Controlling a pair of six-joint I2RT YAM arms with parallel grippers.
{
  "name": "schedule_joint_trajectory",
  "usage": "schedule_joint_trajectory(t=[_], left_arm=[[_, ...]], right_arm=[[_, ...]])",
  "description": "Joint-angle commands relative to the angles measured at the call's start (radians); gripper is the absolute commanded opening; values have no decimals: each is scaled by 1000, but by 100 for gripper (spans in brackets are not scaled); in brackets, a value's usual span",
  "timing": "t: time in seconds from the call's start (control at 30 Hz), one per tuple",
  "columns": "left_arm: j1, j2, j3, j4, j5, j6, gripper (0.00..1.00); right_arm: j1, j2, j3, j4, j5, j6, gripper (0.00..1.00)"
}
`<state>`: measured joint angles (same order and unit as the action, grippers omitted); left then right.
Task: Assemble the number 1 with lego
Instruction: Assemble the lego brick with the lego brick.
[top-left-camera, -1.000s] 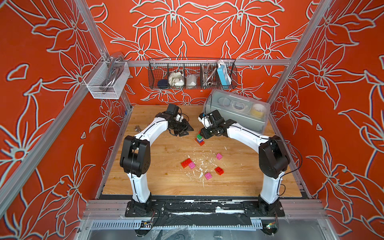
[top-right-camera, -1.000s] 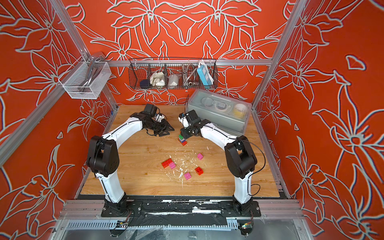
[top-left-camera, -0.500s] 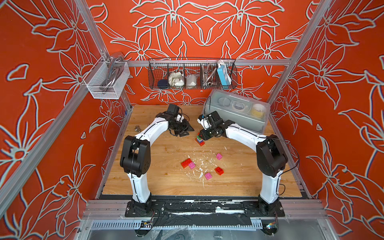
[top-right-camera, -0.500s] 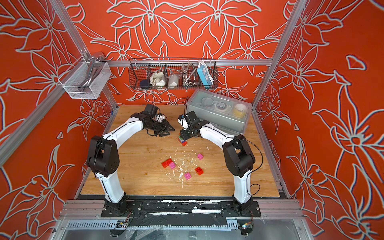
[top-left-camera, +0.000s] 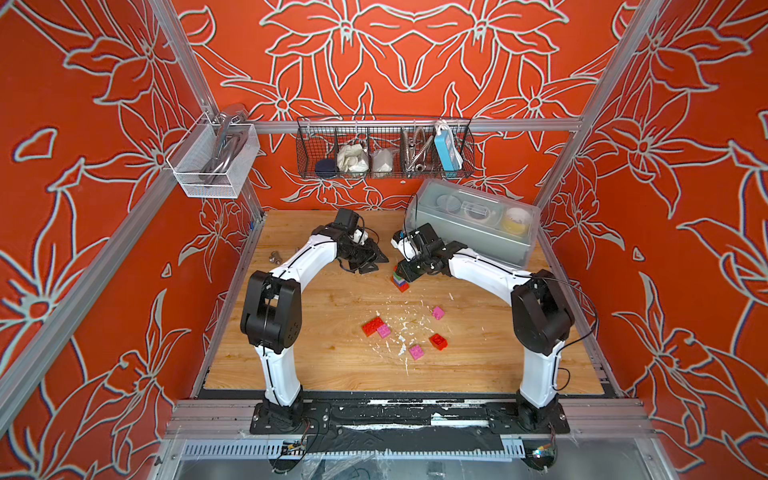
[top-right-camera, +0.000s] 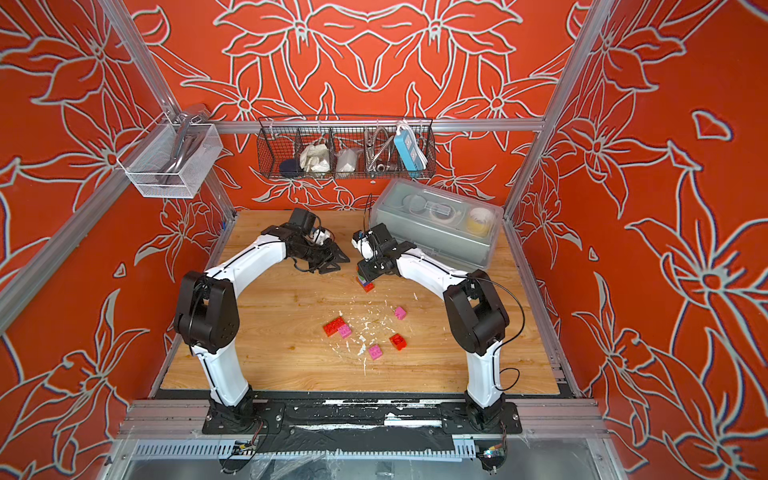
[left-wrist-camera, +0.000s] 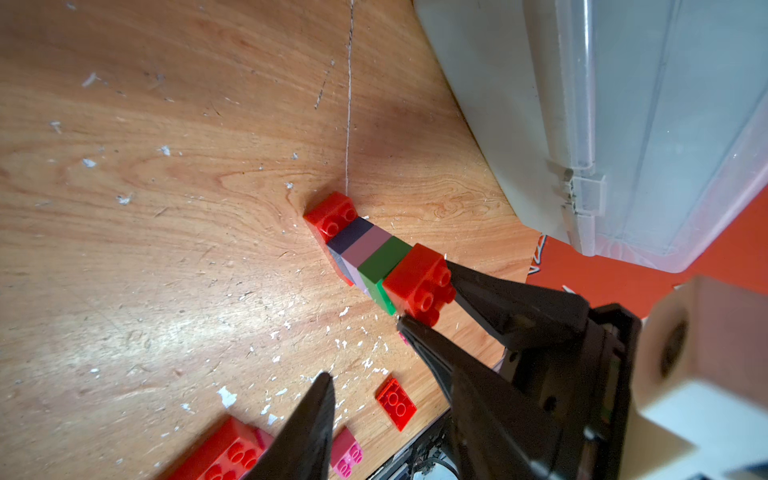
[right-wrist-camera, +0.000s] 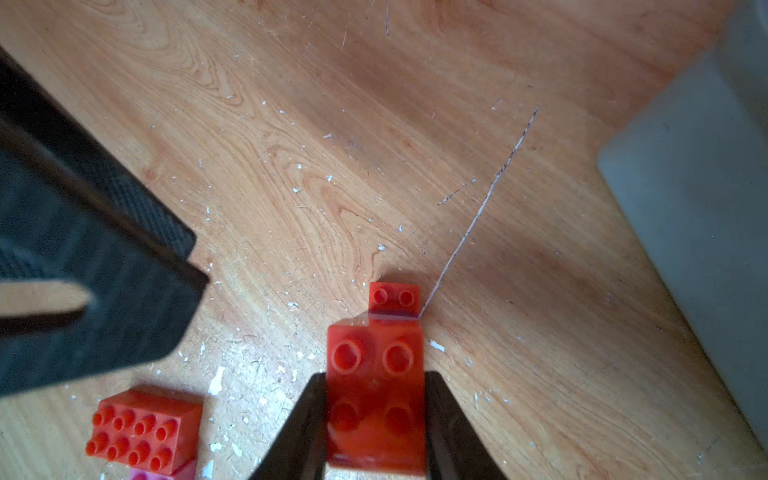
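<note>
A lego stack (top-left-camera: 400, 282) (top-right-camera: 365, 284) stands on the wooden table (top-left-camera: 332, 365), behind the middle. From the table up it is red, blue, lilac, green and red (left-wrist-camera: 374, 257). My right gripper (right-wrist-camera: 376, 419) (top-left-camera: 405, 272) is shut on the top red brick (right-wrist-camera: 376, 365), one finger on each side. My left gripper (top-left-camera: 370, 262) hangs open just left of the stack, holding nothing; both of its fingers (left-wrist-camera: 311, 424) show in the left wrist view. Loose lego lies nearer the front: a red brick (top-left-camera: 372, 325) touching a pink one (top-left-camera: 384, 331), and beyond them two pink bricks and a red one.
A clear lidded bin (top-left-camera: 473, 224) sits close behind the right arm. A wire basket (top-left-camera: 384, 147) and a white mesh basket (top-left-camera: 214, 160) hang on the walls. Metal bolts (top-left-camera: 274, 258) lie at the left edge. White flecks litter the table's middle.
The right arm's elbow has shifted slightly leftward. The stack, the right grip and the left arm look the same.
</note>
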<state>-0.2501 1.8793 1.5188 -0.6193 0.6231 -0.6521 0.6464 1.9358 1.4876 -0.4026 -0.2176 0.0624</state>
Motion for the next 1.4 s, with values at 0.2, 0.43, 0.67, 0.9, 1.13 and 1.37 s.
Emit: schedule_joint_trajectory(t=[0.2, 0.43, 0.67, 0.9, 1.13, 1.37], left_arm=[[-6, 18, 9, -19, 13, 17, 45], [-6, 11, -2, -19, 13, 20, 45], [-6, -9, -35, -19, 12, 23, 45], [-6, -8, -41, -5, 17, 15, 44], [-6, -3, -43, 4, 17, 13, 44], [-6, 4, -39, 5, 18, 24, 44]], right_arm=[[10, 26, -36, -104, 58, 41, 21], [10, 32, -39, -117, 81, 56, 19], [9, 28, -81, -126, 72, 65, 17], [9, 10, -94, -160, 64, 41, 17], [9, 35, -72, -193, 48, 28, 16], [9, 51, -73, -228, 46, 27, 15]])
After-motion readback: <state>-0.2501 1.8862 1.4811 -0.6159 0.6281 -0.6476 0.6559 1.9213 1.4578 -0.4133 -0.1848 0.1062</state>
